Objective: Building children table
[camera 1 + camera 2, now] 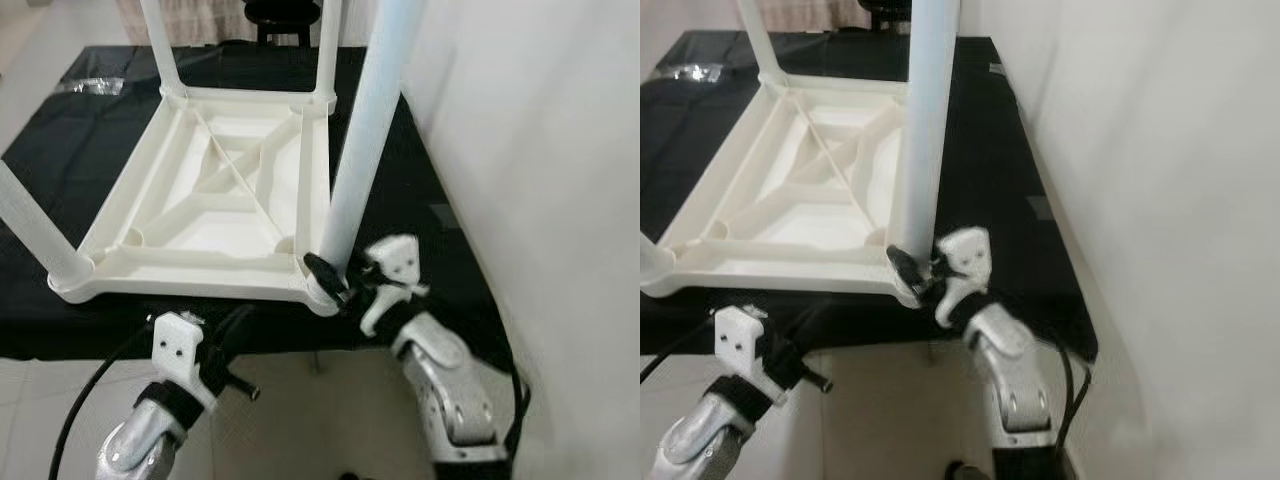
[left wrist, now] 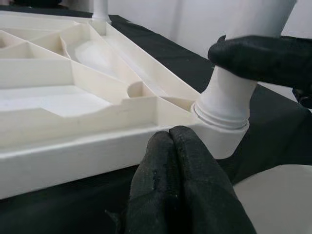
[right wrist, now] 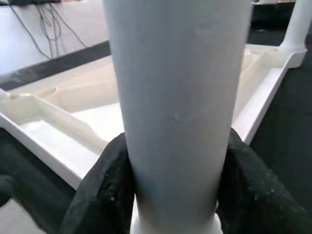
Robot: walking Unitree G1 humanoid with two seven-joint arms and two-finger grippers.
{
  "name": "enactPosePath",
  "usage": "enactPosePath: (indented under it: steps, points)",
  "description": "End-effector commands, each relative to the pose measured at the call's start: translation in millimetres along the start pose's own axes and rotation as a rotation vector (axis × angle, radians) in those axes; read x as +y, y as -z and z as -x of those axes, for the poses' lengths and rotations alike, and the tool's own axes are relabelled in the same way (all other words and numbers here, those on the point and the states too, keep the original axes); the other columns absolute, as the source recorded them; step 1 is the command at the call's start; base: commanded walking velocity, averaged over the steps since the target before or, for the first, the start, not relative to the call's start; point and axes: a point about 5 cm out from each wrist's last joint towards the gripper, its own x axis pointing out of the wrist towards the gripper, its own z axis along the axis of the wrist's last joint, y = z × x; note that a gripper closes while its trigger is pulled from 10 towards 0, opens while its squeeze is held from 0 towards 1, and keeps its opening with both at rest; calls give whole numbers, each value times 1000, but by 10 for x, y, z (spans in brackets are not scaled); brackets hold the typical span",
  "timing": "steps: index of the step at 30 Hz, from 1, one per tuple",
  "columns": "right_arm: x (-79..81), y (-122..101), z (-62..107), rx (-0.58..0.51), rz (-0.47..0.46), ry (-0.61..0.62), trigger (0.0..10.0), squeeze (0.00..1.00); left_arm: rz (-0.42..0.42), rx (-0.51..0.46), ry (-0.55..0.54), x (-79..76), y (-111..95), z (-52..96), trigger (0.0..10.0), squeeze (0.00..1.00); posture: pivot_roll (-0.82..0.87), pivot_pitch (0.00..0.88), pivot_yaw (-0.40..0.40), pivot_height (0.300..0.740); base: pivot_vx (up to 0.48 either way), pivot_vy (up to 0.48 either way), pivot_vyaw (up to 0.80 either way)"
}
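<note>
A white plastic table top (image 1: 190, 285) lies upside down on a black-covered surface (image 1: 90, 130). A pale leg (image 1: 365, 130) stands upright in its near right corner socket (image 2: 222, 124). My right gripper (image 1: 335, 275) is shut on this leg just above the socket, with a black finger (image 3: 105, 185) on either side. Other legs stand at the near left (image 1: 35, 235) and the two far corners. My left gripper (image 2: 169, 136) is shut on nothing. It sits just below the top's front rim near that socket, and I cannot tell whether it touches.
A white wall (image 1: 530, 150) runs close along the right side of the surface. A dark stool (image 1: 285, 25) stands beyond the far edge. Pale floor tiles (image 1: 300, 420) lie below the front edge. A black cable (image 1: 90, 400) hangs by my left arm.
</note>
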Motion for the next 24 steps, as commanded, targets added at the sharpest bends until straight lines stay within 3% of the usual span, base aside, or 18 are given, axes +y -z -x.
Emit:
enactPosePath:
  steps: [1, 2, 6, 7, 9, 10, 11, 12, 15, 17, 19, 20, 21, 22, 24]
  points:
    - [87, 317, 46, 168, -19, -27, 0, 0, 6, 22, 2, 8, 37, 23, 10000, 0, 4, 246, -38, 740, 0, 0, 0]
    - [13, 340, 4, 181, 10, -16, 0, 0, 7, 22, 5, 1, 43, 11, 10000, 0, 14, 237, -50, 740, 0, 0, 0]
    - [-42, 359, -84, 180, 6, -1, 0, 0, 6, 20, 8, -8, 49, -5, 10000, 0, 15, 231, -55, 740, 0, 0, 0]
    - [-18, 360, -118, 181, -18, -12, 10000, 0, 3, 16, -1, -7, 47, -8, 10000, 0, 15, 230, -55, 740, 0, 0, 0]
    - [20, 325, -143, 156, -48, -49, 10000, 0, 1, 13, -8, -7, 46, -8, 10000, 0, 17, 229, -54, 740, 0, 0, 0]
    - [46, 289, -160, 129, -79, -91, 10000, 106, 1, 11, -12, -10, 48, -13, 10000, 0, 17, 225, -60, 740, 0, 0, 0]
    - [46, 289, -160, 129, -79, -91, 10000, 106, 1, 11, -12, -10, 48, -13, 10000, 0, 17, 225, -60, 740, 0, 0, 0]
    - [70, 238, -165, 109, -115, -116, 10000, 1000, 2, 11, -12, -11, 49, -17, 10000, 0, 15, 225, -60, 740, 0, 0, 0]
    - [107, 146, -176, 83, -130, -156, 10000, 1000, 4, 12, -9, -14, 53, -25, 10000, 0, 6, 221, -64, 740, 0, 0, 0]
    - [80, -142, -236, 1, -51, -388, 10000, 1000, 10, 12, -4, -22, 62, -45, 10000, 0, -1, 213, -65, 740, 0, 0, 0]
    - [80, -142, -236, 1, -51, -388, 10000, 1000, 10, 12, -4, -22, 62, -45, 10000, 0, -1, 213, -65, 740, 0, 0, 0]
    - [0, -163, -235, 21, 104, -572, 10000, 0, 11, 11, -4, -24, 68, -52, 10000, 0, 0, 208, -64, 740, 0, 0, 0]
    - [-46, -132, -226, 56, 181, -649, 10000, 0, 12, 11, -3, -25, 70, -54, 10000, 0, 0, 208, -64, 740, 0, 0, 0]
    - [-46, -132, -226, 56, 181, -649, 10000, 0, 12, 11, -3, -25, 70, -54, 10000, 0, 0, 208, -64, 740, 0, 0, 0]
    - [-144, -122, -226, 107, 197, -776, 10000, 0, 12, 12, -4, -26, 74, -57, 10000, 0, 7, 205, -64, 740, 0, 0, 0]
